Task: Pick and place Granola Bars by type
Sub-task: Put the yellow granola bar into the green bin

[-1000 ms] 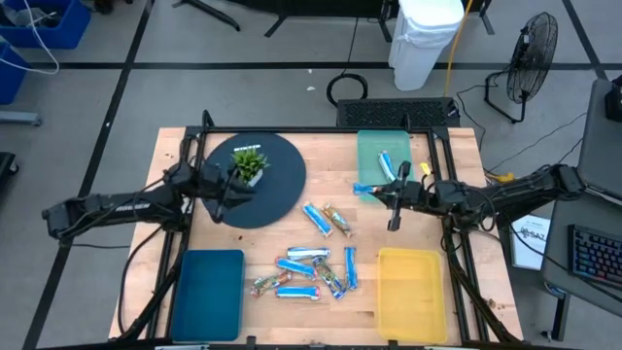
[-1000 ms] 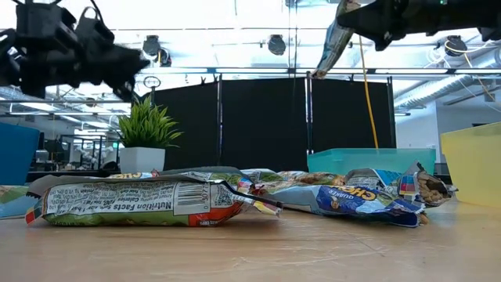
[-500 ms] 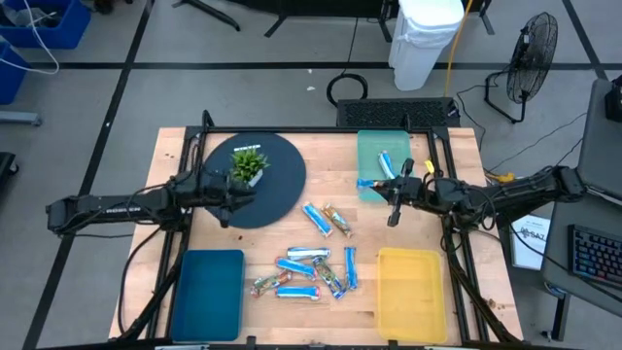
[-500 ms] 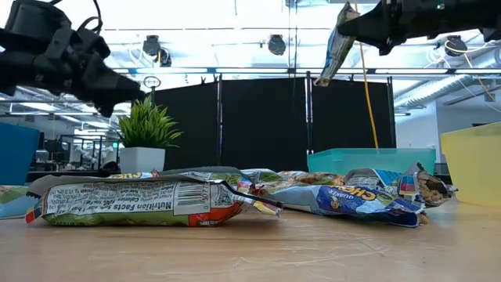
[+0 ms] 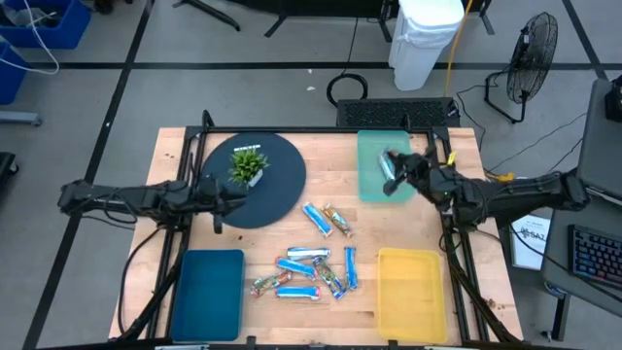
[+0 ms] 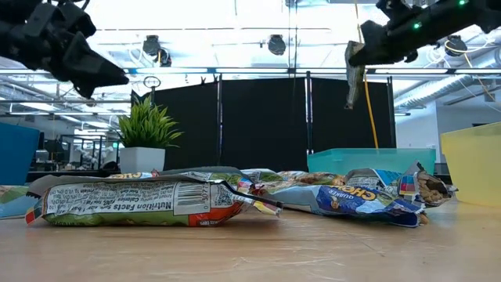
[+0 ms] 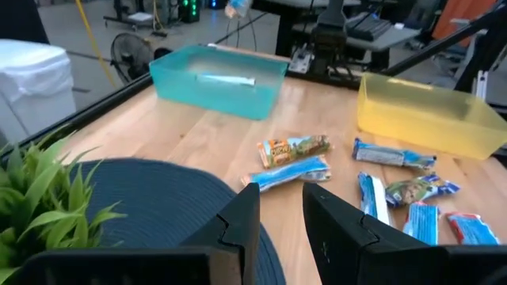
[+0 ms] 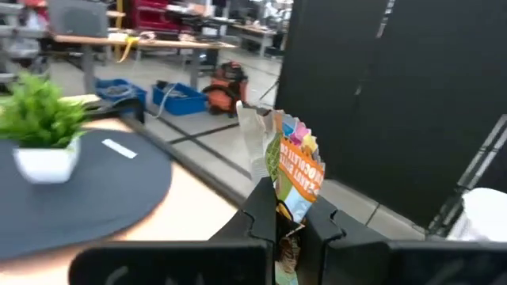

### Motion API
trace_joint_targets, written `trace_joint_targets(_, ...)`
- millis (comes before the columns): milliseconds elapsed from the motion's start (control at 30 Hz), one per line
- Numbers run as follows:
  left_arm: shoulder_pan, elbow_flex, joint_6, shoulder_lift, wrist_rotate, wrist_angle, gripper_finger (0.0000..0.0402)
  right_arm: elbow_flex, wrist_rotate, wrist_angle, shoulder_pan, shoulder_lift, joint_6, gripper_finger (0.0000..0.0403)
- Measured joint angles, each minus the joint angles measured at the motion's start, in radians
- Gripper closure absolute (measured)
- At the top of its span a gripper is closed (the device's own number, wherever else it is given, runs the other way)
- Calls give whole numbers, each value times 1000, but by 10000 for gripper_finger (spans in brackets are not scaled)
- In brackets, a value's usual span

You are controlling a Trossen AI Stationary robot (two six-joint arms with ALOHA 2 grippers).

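Shiny multicoloured wrapper clamped in the right pincer (image 5: 394, 173): one granola bar (image 8: 291, 170) held upright between its closed fingers, lifted clear of the tabletop (image 5: 321, 185). In the high view it sits over the teal tray (image 5: 374, 180) at upper right of centre; in the low view the bar hangs down from the pincer, upper right of frame, above the tray's rim.

Teal tray also holds at least one bar lying flat (seen through its wall in the left wrist view).

Left pincer (image 5: 216, 206) hovers over the lower-left edge of the dark round mat (image 5: 282, 190), left of centre in the high view. Fingers stand slightly apart, nothing between them.

Potted plant (image 5: 249, 165) stands on the mat, upper part.

Rest of the granola bars (image 5: 309, 272) lie loose on the wood: a pair side by side at centre of the high view, just right of the mat; a cluster lower centre, between the blue tray (image 5: 207, 292) at lower left and the yellow tray (image 5: 411, 292) at lower right. Mostly blue-and-white wrappers, a few brownish or multicoloured. Both those trays look bare from above.
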Motion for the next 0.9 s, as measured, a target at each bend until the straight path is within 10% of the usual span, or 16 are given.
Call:
trace_joint_targets(233, -56, 20, -15, 1, -40, -15, 300, 39, -28, -69, -134, 0, 0, 397)
trace_joint_targets(667, -60, 20, -38, 1, -13, -16, 300, 262, -826, -474, -536, 78, 159, 397)
trace_joint_targets(900, -60, 20, -39, 1, -13, -16, 300, 217, -867, -532, -555, 163, 164, 397)
